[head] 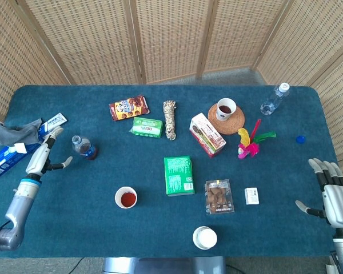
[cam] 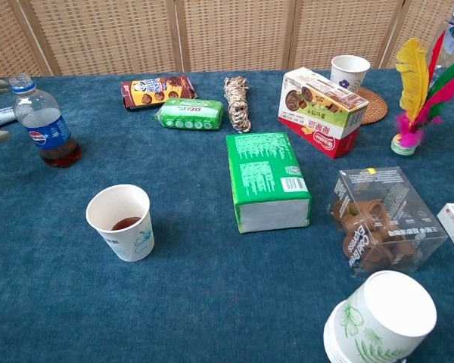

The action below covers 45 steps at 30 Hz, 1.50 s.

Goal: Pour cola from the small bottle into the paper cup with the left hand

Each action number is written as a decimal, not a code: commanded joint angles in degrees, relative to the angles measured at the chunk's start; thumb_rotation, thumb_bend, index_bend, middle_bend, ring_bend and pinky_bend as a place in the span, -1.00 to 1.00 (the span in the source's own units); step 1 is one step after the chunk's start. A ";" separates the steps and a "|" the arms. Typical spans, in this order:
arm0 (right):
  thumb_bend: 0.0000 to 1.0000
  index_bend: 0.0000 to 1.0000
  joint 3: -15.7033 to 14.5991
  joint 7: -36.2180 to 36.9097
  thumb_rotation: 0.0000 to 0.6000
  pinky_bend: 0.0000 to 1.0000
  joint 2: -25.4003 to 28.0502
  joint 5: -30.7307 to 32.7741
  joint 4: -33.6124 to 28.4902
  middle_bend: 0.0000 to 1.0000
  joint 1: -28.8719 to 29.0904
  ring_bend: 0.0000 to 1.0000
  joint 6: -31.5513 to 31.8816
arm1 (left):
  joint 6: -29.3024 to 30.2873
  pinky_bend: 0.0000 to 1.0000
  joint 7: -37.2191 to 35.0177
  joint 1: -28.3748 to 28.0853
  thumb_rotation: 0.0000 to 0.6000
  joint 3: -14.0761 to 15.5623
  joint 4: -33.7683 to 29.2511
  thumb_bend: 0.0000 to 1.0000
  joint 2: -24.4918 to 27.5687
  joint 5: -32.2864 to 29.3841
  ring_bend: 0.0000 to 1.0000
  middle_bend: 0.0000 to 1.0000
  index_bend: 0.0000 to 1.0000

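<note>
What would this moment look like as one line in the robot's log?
left hand: open, beside cola bottle, not touching | paper cup: some cola inside | right hand: open, idle

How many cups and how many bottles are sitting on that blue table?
Paper cups: 3 — one holding cola, one upside down near the front edge, one on the woven coaster.
Bottles: 2 — small cola bottle, clear water bottle.
Total: 5
</note>
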 commanded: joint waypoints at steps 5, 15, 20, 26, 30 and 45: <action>-1.00 -1.00 0.08 0.53 1.00 -0.88 0.10 0.26 0.08 -1.00 -0.01 -1.00 -0.13 | -0.97 -1.00 0.22 -1.57 1.00 -0.54 1.07 -0.26 -1.81 -0.36 -1.00 -1.00 -1.00; -1.00 -1.00 0.08 0.94 1.00 -0.87 0.20 0.16 0.12 -1.00 -0.12 -1.00 0.05 | -1.63 -1.00 0.05 -3.30 1.00 -0.80 2.83 -0.25 -4.25 -0.37 -1.00 -1.00 -1.00; -1.00 -1.00 0.06 1.02 1.00 -0.87 0.31 0.00 0.02 -1.00 -0.23 -1.00 0.29 | -2.41 -1.00 -0.42 -3.69 1.00 -0.64 3.20 -0.25 -4.97 -0.61 -1.00 -1.00 -1.00; -1.00 -1.00 0.07 1.18 1.00 -0.88 0.40 -0.04 -0.02 -1.00 -0.30 -1.00 0.39 | -1.97 -1.00 -0.97 -3.83 1.00 -0.19 2.96 -0.25 -5.57 -0.03 -1.00 -1.00 -1.00; -1.00 -1.00 0.04 1.19 1.00 -0.87 0.41 -0.09 0.02 -1.00 -0.29 -1.00 0.34 | -1.56 -1.00 -1.00 -4.01 1.00 -0.16 2.73 -0.25 -5.65 0.18 -1.00 -1.00 -1.00; -1.00 -1.00 -0.05 1.46 1.00 -0.87 0.49 -0.19 -0.08 -1.00 -0.31 -1.00 0.27 | -0.79 -0.93 -0.65 -4.86 1.00 -0.88 2.96 -0.24 -7.01 -0.37 -1.00 -1.00 -1.00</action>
